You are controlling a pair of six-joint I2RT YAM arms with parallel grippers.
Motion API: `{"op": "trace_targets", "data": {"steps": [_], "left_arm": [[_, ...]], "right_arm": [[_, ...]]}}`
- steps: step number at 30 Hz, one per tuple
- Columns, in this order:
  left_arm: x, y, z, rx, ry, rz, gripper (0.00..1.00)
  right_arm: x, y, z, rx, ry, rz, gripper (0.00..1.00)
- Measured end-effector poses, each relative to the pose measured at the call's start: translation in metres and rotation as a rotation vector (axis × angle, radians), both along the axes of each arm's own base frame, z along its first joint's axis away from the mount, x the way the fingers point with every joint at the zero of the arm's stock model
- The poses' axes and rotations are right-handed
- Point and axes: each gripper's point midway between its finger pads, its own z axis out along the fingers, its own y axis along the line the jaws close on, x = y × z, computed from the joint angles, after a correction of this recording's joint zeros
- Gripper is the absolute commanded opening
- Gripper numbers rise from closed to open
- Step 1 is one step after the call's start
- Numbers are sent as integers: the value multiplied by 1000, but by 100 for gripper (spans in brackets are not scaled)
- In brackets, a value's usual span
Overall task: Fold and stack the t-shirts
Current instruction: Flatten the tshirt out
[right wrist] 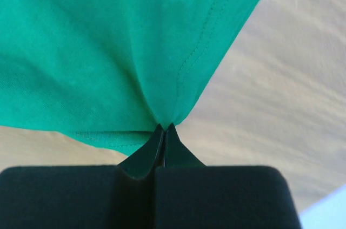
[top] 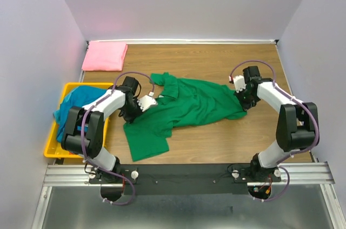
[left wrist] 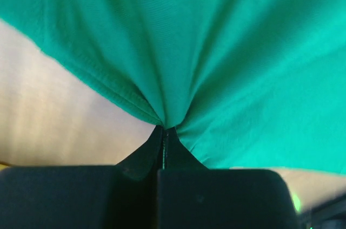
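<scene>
The left claw (left wrist: 164, 129) is clenched on a pinch of the green shirt (left wrist: 216, 50), and the cloth fans out from its tips toward 12 o'clock. The right claw (right wrist: 164, 127) is clenched the same way, on a stitched edge of that shirt.

The fabric looks light, thin and limp. It creases at each pinch and will likely sag between the two grips, and so small a pinch could slip out under a hard pull. Hems, shoulders and corners seem the best places to hold it.

The shirt lies rumpled across the middle of the wooden table (top: 216, 137). A folded pink shirt (top: 104, 56) sits at the 11 o'clock corner. A blue shirt (top: 78, 102) is heaped in the yellow bin (top: 51, 145) at 9 o'clock. Plain pale walls (top: 178, 1) close in three sides.
</scene>
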Motion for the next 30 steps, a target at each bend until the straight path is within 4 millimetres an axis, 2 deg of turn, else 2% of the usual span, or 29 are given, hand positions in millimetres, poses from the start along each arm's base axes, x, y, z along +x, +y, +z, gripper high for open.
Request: {"op": "trace_targets", "data": {"steps": [1,2,4,5,6,7,9,13,16,19,25,28,30], "left_arm": [[-7,3,1,10,19,-28,11],[-15,6,3,21,44,-64,22],[-21,10,9,23,74,-100,41],[-20,12,12,17,79,-104,46],[-17,14,20,5,88,-98,62],[-5,15,30,-12,72,-87,68],[28,13,50,-66,21,-55,69],[97,-5,88,-187,-125,4,70],[118,-26,97,-261,-161,14,70],[124,-50,87,-322,-135,15,73],[110,-85,49,-361,-38,11,73],[100,-95,33,-359,-5,14,66],[94,-96,25,-355,9,28,46]], "right_arm": [[-5,-4,3,-10,4,7,1],[-8,-6,6,-15,7,14,1],[-12,-9,12,-23,12,35,12],[-13,-10,15,-25,18,40,22],[-14,-9,19,-13,31,49,34],[-12,-9,25,7,33,48,52],[-3,-14,37,36,13,31,64],[24,-24,61,89,-51,-18,67],[38,-19,60,135,-40,-29,67],[50,-9,47,192,0,-40,67],[65,3,16,266,85,-98,67],[66,4,5,272,111,-126,67],[66,5,-2,273,126,-144,66]]}}
